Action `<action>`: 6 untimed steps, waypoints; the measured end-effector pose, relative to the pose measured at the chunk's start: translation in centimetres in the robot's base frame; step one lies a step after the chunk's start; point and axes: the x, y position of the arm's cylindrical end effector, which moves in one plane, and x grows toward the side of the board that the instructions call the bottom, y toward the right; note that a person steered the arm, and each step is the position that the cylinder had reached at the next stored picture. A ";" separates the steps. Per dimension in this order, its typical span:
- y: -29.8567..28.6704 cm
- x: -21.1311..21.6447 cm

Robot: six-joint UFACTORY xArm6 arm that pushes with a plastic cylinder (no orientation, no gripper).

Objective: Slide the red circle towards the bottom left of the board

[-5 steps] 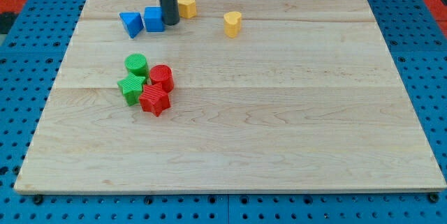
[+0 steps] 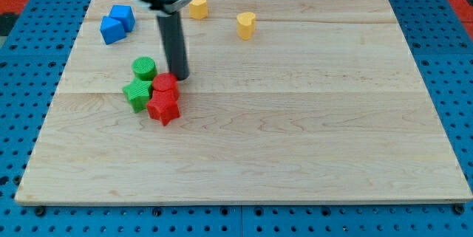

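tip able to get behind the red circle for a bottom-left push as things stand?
Probably yes: my tip already sits at the red circle's upper right. The red star and green star crowd its bottom-left side.

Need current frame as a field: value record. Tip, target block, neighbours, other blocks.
tip: my tip at the red circle's upper right edge, apparently touching
target: red circle, left of board centre
cluster: red star below it, green star to its left, green circle upper left
blue: two blocks at the view's top left
yellow: two blocks near the top edge
surface: wooden board
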 end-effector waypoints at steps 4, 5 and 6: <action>-1.0 5.1; -2.3 7.2; -5.6 7.2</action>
